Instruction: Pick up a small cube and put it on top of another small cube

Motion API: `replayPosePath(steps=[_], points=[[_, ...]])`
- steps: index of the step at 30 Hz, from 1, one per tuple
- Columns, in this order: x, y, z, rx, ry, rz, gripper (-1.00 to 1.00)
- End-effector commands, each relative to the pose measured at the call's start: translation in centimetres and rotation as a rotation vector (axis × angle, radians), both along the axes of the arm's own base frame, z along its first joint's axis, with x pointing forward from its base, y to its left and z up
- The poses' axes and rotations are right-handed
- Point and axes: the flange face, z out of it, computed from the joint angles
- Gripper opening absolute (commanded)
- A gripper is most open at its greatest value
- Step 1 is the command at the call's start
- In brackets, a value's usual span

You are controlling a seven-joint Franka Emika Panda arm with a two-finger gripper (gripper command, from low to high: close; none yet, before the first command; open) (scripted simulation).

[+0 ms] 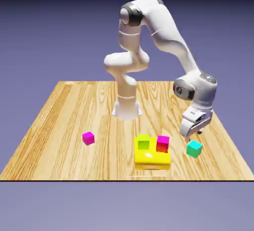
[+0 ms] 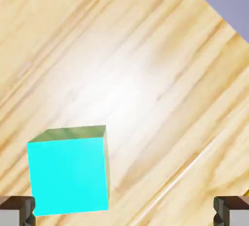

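Observation:
The small cube (image 1: 194, 148) is plain teal and rests on the wooden table (image 1: 74, 106) toward the exterior view's right, near the front edge. My gripper (image 1: 192, 134) hovers just above and slightly behind it, open, with nothing held. The hand view shows the small cube (image 2: 68, 171) large at the lower left, close to the left fingertip (image 2: 17, 211) and far from the right fingertip (image 2: 232, 211). Bare wood fills the gap around the gripper's (image 2: 124, 215) middle.
A yellow block (image 1: 152, 159) lies left of the teal cube and carries a green cube (image 1: 143, 142) and a red-and-magenta cube (image 1: 162, 143). A small magenta cube (image 1: 88, 138) sits alone farther left. The table's edge shows in the hand view's upper right corner.

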Motion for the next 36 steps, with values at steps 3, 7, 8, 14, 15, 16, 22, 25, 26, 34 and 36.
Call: replayPosePath(steps=[3,7,8,14,15,16,22,25,26,34,36], points=[[-0.5,0.6,-2.1,-0.007,0.016,0.014,0.00],[-1.0,0.1,-7.5,-0.007,0.016,0.015,0.00],[-1.0,0.1,-7.5,-0.007,0.016,0.015,-1.00],[-0.1,0.1,-0.2,-0.010,0.013,-0.037,-1.00],[0.4,-0.8,0.4,-0.013,0.007,-0.114,-1.00],[0.9,-1.7,0.9,-0.016,0.002,-0.191,-1.00],[3.3,-7.0,4.3,-0.023,-0.021,-0.656,-1.00],[4.2,-9.7,6.0,-0.022,-0.025,-0.888,-1.00],[4.4,-10.5,6.6,-0.021,-0.026,-0.965,-1.00],[5.3,-17.6,11.0,0.000,0.000,-1.579,-1.00],[5.3,-19.3,12.0,0.008,0.016,-1.730,-1.00]])
